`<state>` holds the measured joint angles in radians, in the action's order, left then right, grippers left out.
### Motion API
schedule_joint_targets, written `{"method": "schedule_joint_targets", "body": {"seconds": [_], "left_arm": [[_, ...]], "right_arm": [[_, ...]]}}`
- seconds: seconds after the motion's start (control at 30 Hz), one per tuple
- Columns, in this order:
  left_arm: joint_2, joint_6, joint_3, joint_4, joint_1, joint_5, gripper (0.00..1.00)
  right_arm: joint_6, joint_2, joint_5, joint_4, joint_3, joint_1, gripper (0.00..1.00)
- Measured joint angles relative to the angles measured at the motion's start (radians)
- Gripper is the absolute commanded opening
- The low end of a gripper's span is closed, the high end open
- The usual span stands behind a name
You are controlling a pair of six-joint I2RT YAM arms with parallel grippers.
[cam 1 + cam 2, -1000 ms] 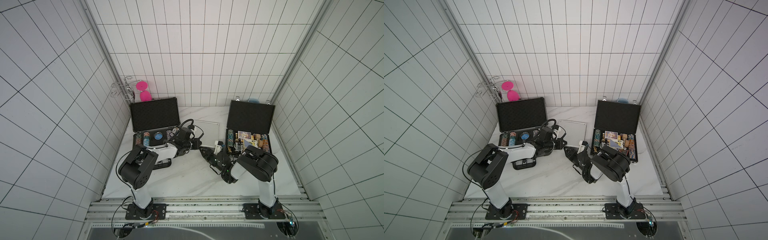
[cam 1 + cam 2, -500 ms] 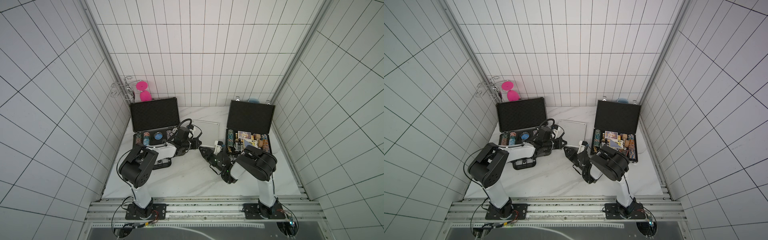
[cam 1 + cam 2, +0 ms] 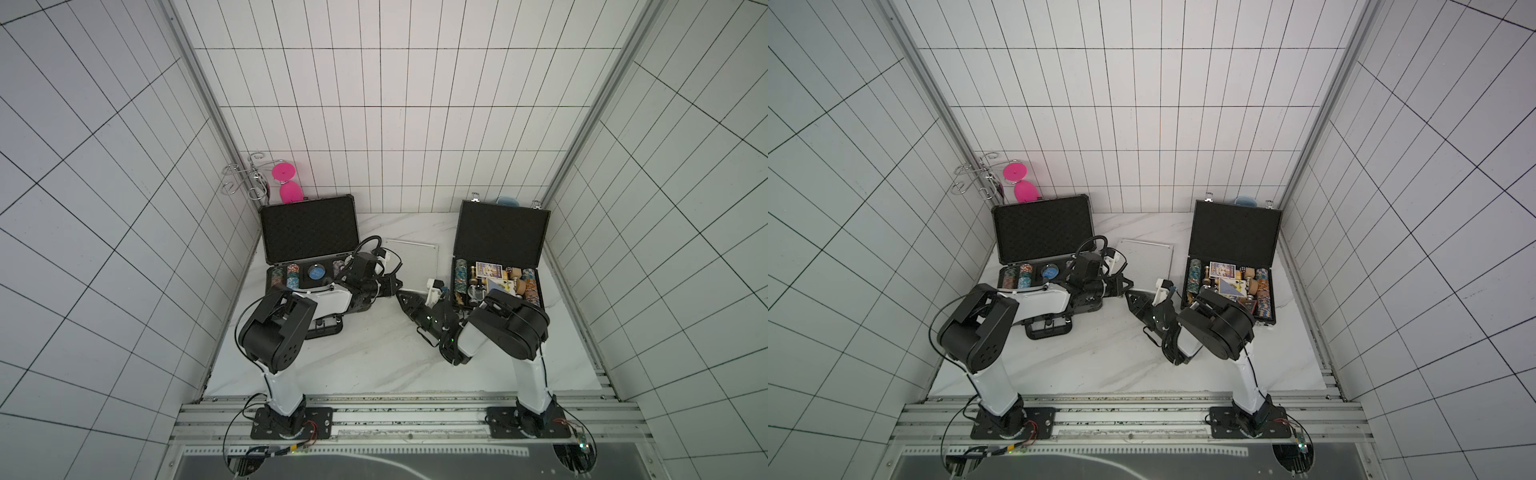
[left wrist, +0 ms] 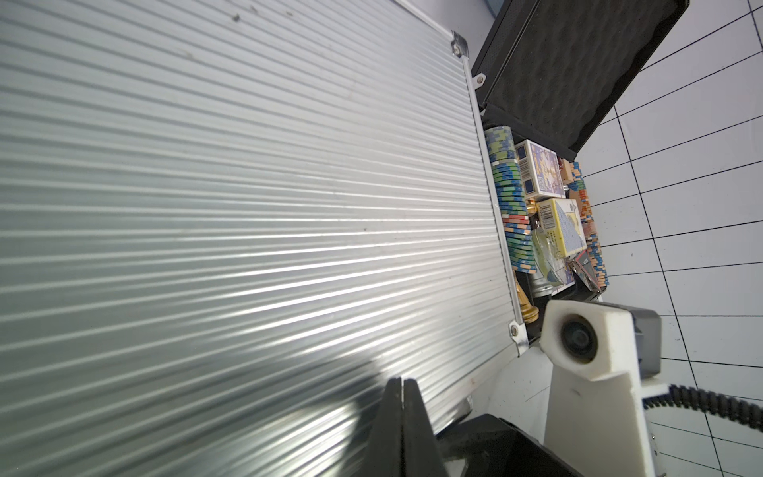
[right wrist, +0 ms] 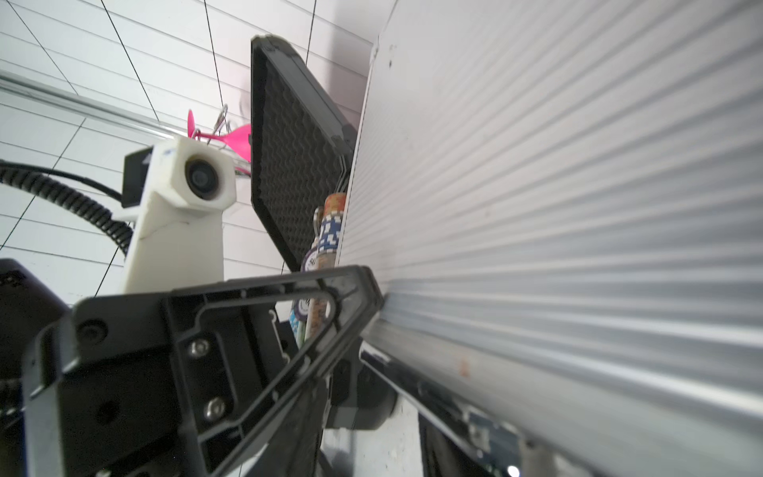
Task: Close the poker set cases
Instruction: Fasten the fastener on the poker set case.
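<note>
You will find no brand you can read: the two card boxes in the black case each show a barcode, but their print is too small to make out, and so is the mark on the blue disc in the wide grey case. The wide grey case sits at the back left of the table with its foam-lined lid up. Its tray holds rows of chips beside the disc, and the left arm covers the tray's right end. The black case stands at the back right, lid up too, packed with a column of chips, the card boxes and small wooden pieces; the right arm hides its near edge. Between them lies the silver case, ribbed lid down flat, so its contents are hidden. The left gripper has its jaws clenched together on nothing, tip against the silver case at its near-left corner. The right gripper sits just beside that case's near edge, and its jaws stand part open.
</note>
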<state>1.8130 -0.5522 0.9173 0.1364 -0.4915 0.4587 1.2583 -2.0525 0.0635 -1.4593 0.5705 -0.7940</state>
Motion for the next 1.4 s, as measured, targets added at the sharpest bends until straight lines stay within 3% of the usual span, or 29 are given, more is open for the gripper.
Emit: {"method": "schedule_joint_targets", "body": {"seconds": [0.4, 0.53, 0.77, 1.0, 1.1, 1.3, 1.4], "left_arm": [[0.001, 0.002, 0.000, -0.002, 0.016, 0.029, 0.00], [0.000, 0.002, 0.000, -0.005, 0.018, 0.031, 0.00], [-0.007, 0.001, 0.003, -0.027, 0.020, 0.032, 0.00], [-0.010, 0.002, 0.014, -0.055, 0.021, 0.029, 0.00], [-0.010, 0.003, 0.020, -0.068, 0.022, 0.028, 0.00], [-0.010, 0.003, 0.024, -0.076, 0.022, 0.028, 0.00], [-0.009, 0.003, 0.027, -0.080, 0.022, 0.029, 0.00]], "right_arm": [[0.000, 0.011, 0.000, 0.014, 0.000, 0.000, 0.40], [-0.010, 0.071, -0.019, 0.095, -0.010, 0.000, 0.40], [-0.029, 0.174, -0.011, -0.017, -0.097, 0.003, 0.40], [-0.101, 0.237, -0.022, 0.067, -0.130, 0.002, 0.37], [-0.191, 0.357, -0.017, 0.177, -0.158, -0.006, 0.29], [-0.392, 0.517, 0.037, 0.471, -0.155, -0.029, 0.01], [-0.462, 0.482, 0.037, 0.570, -0.142, -0.032, 0.00]]}}
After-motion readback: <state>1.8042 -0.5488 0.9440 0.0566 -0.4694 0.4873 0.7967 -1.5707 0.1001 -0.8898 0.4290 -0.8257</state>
